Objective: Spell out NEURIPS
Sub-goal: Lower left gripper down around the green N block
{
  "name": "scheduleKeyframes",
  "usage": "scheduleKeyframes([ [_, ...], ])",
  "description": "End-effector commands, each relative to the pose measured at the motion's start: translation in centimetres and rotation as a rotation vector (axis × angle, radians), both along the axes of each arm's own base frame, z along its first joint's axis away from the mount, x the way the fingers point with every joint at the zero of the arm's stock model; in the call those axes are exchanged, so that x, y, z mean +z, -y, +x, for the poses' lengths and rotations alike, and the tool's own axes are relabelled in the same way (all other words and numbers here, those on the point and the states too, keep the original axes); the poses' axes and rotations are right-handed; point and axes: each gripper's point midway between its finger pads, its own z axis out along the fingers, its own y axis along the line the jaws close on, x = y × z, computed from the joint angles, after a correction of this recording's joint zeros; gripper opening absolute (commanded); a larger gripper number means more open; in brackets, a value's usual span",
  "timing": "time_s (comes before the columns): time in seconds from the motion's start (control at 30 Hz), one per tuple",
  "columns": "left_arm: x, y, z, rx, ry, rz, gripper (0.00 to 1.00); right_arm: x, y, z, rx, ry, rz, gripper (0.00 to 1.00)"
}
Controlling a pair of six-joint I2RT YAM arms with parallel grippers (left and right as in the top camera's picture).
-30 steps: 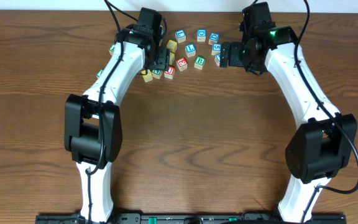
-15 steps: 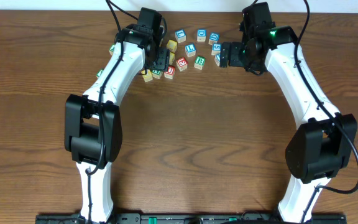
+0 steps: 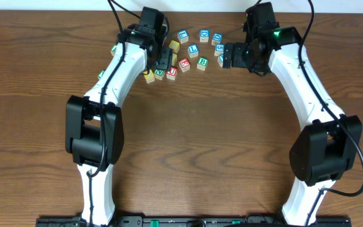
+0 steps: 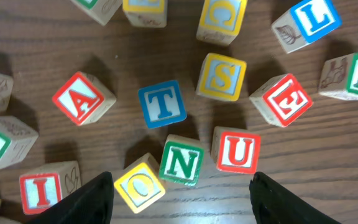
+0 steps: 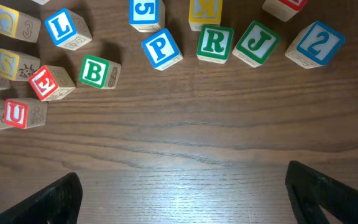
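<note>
Left gripper (image 4: 182, 208) hung low over the dark wood-grain bench (image 4: 328, 180), fingers wide apart, nothing between them. Nearest lay the green-bordered wooden N cube (image 4: 182, 163), close against a yellow-bordered O cube (image 4: 140, 186). The red-bordered U cube (image 4: 237, 151) sat just beside N, the red-bordered I cube (image 4: 42, 190) off to one side. Beyond were the tilted red-bordered E cube (image 4: 288, 99), then the yellow-faced S cube (image 4: 221, 76).

Judgement: E belongs between N and U. Shift U first, pinching flat opposite faces squarely, clear of O.

Cubes were pale wood with square edges, printed tops and line drawings on the sides.

Right gripper (image 5: 185, 199) was likewise spread and empty. The blue-bordered P cube (image 5: 161, 48) and green-bordered R cube (image 5: 214, 42) lay far ahead, side by side.
</note>
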Motion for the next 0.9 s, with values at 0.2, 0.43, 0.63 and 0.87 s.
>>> scheduleKeyframes([
  [0.2, -4.4, 0.5, -0.1, -0.048, -0.066, 0.016, 0.65, 0.2, -0.1, 0.4, -0.007, 0.011, -0.009, 0.99],
  [0.43, -4.9, 0.6, 0.1, -0.049, -0.063, 0.015, 0.65, 0.2, -0.1, 0.4, -0.007, 0.011, -0.009, 0.99],
  [0.63, -6.1, 0.7, 0.2, -0.049, -0.076, 0.019, 0.65, 0.2, -0.1, 0.4, -0.007, 0.011, -0.009, 0.99],
  [0.87, -7.3, 0.7, 0.2, -0.050, -0.090, 0.022, 0.65, 0.2, -0.2, 0.3, -0.005, 0.011, -0.009, 0.99],
])
